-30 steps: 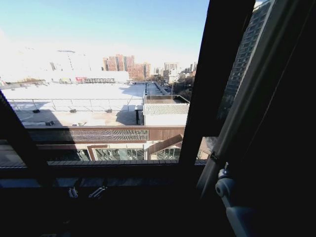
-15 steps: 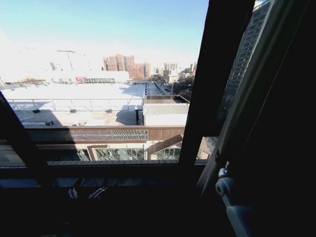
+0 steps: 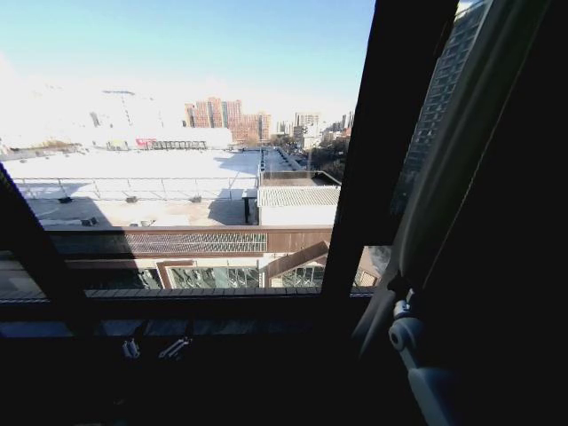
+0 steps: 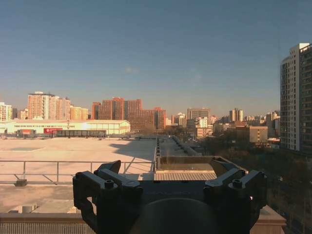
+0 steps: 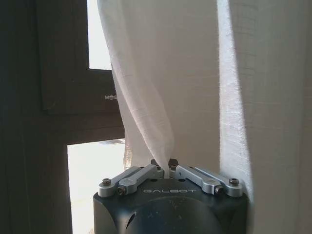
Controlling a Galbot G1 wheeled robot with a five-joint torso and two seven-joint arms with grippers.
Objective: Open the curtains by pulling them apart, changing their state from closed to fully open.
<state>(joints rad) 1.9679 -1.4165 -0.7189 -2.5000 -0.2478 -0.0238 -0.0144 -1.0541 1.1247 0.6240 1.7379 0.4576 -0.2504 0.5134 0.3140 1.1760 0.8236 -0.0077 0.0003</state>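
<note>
- Your right gripper [image 5: 169, 168] is pinched shut on the curtain [image 5: 161, 83]: in the right wrist view a gathered fold of the sheer white cloth runs down into the narrow gap where the two silver fingers [image 5: 141, 173] meet.
- From that pinch the fabric fans upward and hangs in front of the dark window frame [image 5: 58, 63], with a wider sunlit stretch of the same panel beside the gripper body.
- In the head view the curtain [image 3: 461, 151] lies bunched along the right side of the window as a pale, slanting band, and it ends at the right gripper [image 3: 397, 302], low on the right just above the sill.
- The main pane to the left of the window frame upright [image 3: 373, 151] stands uncovered; you can see rooftops and sky through it.
- Your left gripper [image 4: 168, 183] faces straight out at the city through the glass, its dark fingers [image 4: 97, 183] spread wide with nothing between them.
- Compared with a second ago, the right gripper sits a touch further right in the head view, and the band of cloth above it looks a little broader and paler. The rest of the scene matches.
</note>
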